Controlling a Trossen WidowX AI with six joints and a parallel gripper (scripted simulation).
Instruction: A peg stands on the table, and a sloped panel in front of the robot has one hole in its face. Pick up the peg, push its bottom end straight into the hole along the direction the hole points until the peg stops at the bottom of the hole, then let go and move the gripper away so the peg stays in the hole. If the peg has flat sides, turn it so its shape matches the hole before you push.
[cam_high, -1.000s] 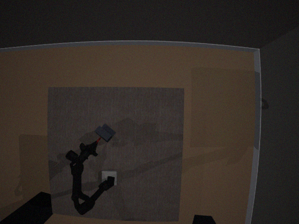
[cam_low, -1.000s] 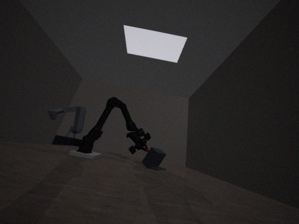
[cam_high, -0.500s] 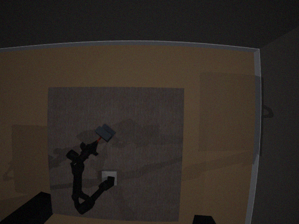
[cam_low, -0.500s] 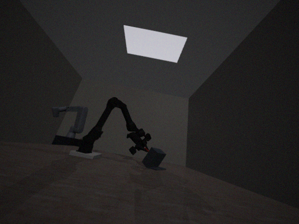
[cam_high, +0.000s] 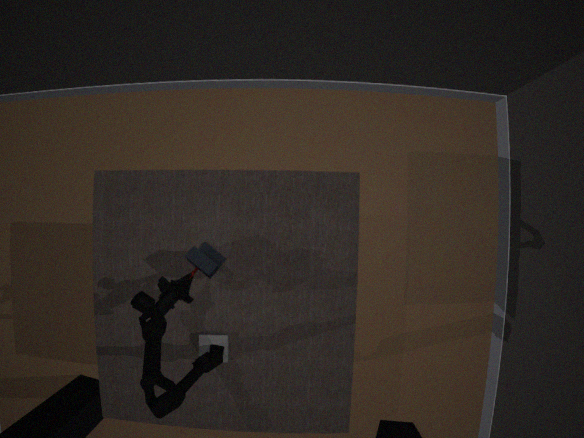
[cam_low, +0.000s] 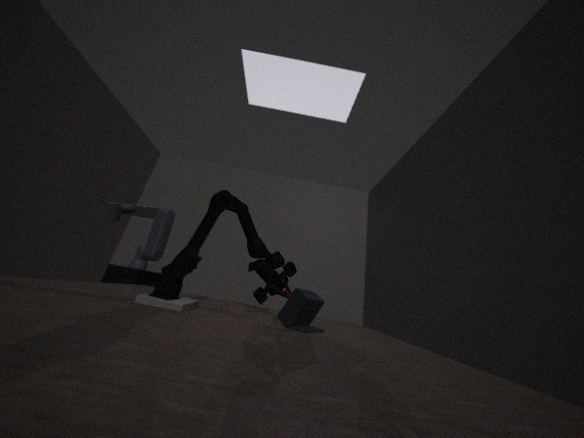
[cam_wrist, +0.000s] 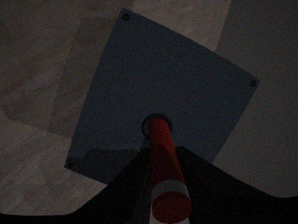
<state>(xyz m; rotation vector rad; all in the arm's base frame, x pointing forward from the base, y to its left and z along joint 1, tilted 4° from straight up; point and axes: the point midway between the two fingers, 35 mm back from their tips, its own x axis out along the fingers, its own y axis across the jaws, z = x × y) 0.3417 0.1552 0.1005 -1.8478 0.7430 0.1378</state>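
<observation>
The sloped blue-grey panel (cam_high: 212, 261) (cam_low: 301, 311) (cam_wrist: 165, 65) has one round hole (cam_wrist: 145, 125) with a dark rim in its face. My gripper (cam_high: 190, 277) (cam_low: 282, 290) (cam_wrist: 162, 155) is shut on the red round peg (cam_high: 194, 273) (cam_low: 287, 293) (cam_wrist: 163, 162), close in front of the panel. The peg has a pale band near its top end. In the wrist view its bottom end overlaps the hole, with a dark gap showing at the hole's upper left. I cannot tell how deep the end sits. The fingers hide the panel's lower part.
The arm's white base plate (cam_high: 204, 341) (cam_low: 165, 302) stands behind on the wood-look table (cam_high: 280, 210) (cam_low: 200, 370). A second, grey arm (cam_low: 159, 232) stands farther back. Black blocks (cam_high: 60, 407) (cam_high: 398, 430) are at the near edge of the overhead view.
</observation>
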